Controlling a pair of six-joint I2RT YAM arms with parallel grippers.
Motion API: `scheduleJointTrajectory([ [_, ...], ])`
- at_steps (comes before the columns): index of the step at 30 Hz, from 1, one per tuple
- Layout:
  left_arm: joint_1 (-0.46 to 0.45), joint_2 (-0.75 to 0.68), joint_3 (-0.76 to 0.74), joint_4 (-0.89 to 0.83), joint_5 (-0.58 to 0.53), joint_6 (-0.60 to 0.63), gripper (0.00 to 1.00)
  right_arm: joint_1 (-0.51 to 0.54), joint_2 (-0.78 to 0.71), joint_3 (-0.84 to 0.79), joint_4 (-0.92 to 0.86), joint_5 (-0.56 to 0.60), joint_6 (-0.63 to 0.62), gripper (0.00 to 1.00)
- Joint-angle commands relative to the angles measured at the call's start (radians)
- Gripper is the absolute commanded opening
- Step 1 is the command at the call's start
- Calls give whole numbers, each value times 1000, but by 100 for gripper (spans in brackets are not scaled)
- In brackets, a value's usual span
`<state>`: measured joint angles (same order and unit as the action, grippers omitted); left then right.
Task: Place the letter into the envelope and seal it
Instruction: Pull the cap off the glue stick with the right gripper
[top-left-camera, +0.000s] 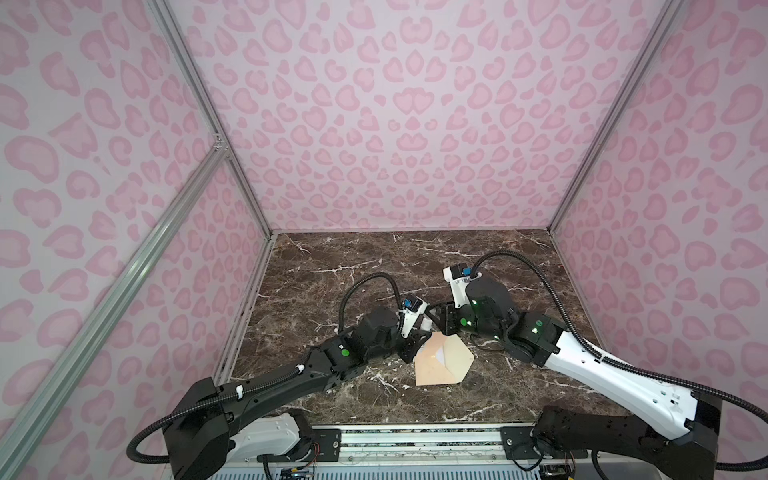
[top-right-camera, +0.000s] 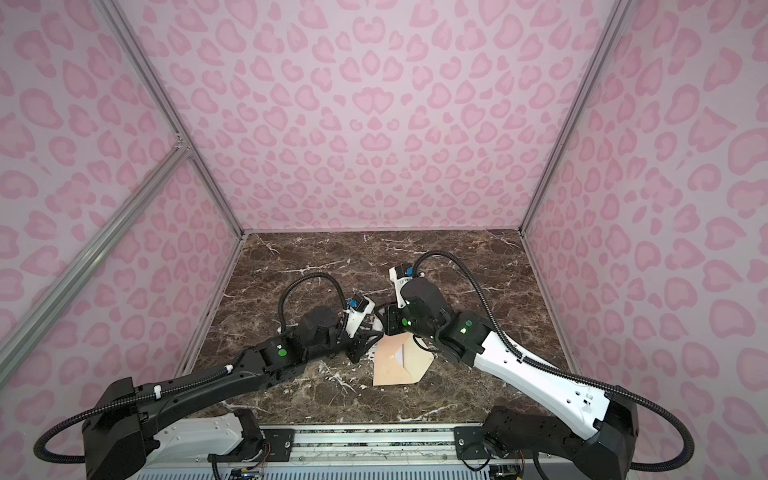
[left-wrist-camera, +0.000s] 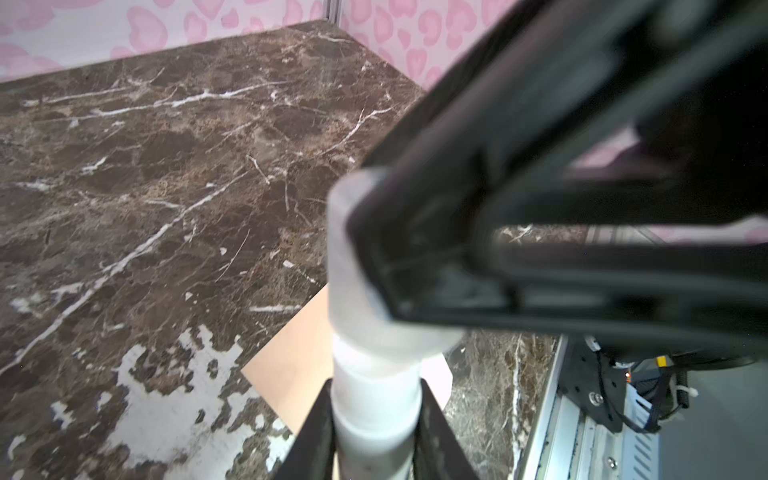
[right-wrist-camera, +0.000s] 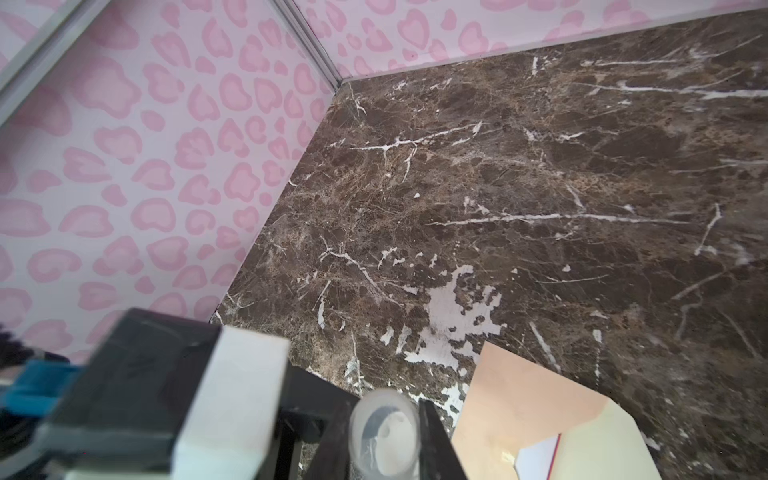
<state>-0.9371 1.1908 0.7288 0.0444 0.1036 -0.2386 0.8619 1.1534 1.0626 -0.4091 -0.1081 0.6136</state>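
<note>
At the envelope's far edge, my left gripper (top-left-camera: 409, 352) stood well above one corner. My right gripper (top-left-camera: 449, 328) hung just beside it, over the same edge. In my left wrist view a white glue stick sat held between the black fingers (left-wrist-camera: 316, 432). Those jaws were not fully closed, only narrow. My right wrist view showed the right gripper (right-wrist-camera: 384, 432) the same way, with the glue stick's cloudy cap filling the slim gap between its fingers. Neither tool pressed the paper, and both were well clear of it.

The envelope (top-left-camera: 434, 372) lay flat on the marble table (top-left-camera: 353, 266), seam side up. Its flap (top-left-camera: 459, 358) was spread open on the side toward my right arm. The letter (right-wrist-camera: 537, 459) sat inside the pocket. Only a white sliver with a red edge showed at the mouth, seen in a top view (top-right-camera: 399, 355) as a small bright patch.

I judged the insertion done or nearly so, with the flap not yet folded. Both tools were probably crowded at that edge to pull the cap off the glue stick. Thin paper on smooth stone would likely slide if pushed unpinned. The exposed bit of letter could also catch the flap's crease, so it might need a nudge deeper.
</note>
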Motion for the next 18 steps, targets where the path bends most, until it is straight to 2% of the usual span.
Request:
scheduleJointTrajectory([
  [1,1,-14,1,-11,-20,3,19,-5,0,9,13,16,-18,8],
  [10,1,-61,-7,-21,-35,1,19,-71,-34,-12,-37,89,-66,9],
  [18,1,-81,-7,-5,-26,12,20,-272,-123,-185,48,147,-116,7],
])
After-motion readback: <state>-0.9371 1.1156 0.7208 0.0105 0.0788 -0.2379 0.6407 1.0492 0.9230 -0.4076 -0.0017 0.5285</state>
